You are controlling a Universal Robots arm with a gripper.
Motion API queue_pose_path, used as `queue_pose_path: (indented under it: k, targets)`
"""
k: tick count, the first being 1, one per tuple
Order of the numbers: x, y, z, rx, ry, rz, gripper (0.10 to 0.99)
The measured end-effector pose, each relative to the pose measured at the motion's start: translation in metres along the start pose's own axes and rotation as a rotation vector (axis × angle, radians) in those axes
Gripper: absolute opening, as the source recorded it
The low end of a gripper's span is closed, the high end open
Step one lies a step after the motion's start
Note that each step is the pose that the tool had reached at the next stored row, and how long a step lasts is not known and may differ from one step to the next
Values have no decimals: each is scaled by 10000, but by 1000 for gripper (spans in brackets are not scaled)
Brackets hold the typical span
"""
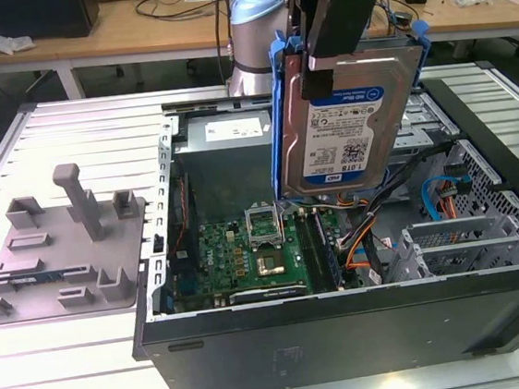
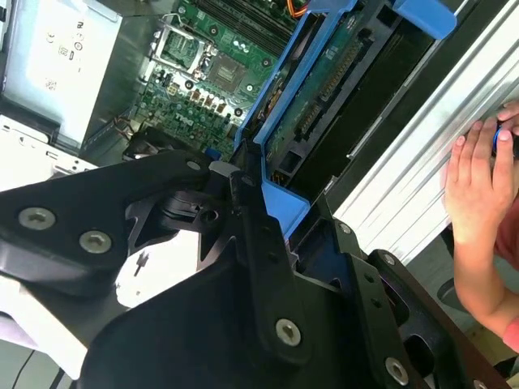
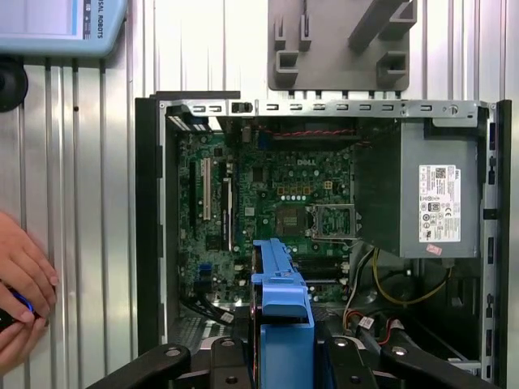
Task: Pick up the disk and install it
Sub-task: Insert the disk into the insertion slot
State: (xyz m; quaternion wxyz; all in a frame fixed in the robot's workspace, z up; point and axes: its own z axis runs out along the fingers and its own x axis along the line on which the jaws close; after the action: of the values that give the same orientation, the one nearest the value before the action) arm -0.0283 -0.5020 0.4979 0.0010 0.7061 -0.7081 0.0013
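Presently, gripper (image 1: pixel 321 75) gripped the disk (image 1: pixel 355 133) upright; open case (image 1: pixel 348 329) lay beneath. Judged risk: a slack hold could drop it onto cables (image 1: pixel 358 244).

Claw (image 1: pixel 318 69) holds disk (image 1: pixel 358 142) (upright) above case (image 1: pixel 348 329).

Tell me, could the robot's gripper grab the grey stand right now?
Probably not: the gripper is full, shut on the disk over the open computer case. Nothing covers the grey stand, though.
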Motion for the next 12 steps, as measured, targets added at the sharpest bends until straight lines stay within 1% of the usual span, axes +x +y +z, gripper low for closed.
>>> queue_pose_path:
  k: [7,10,12]
  targets:
    - [2,-3,5,0,0,0,365]
    - [21,-4,17,0,-12,-1,365]
    - [61,-4,32,0,-33,-1,365]
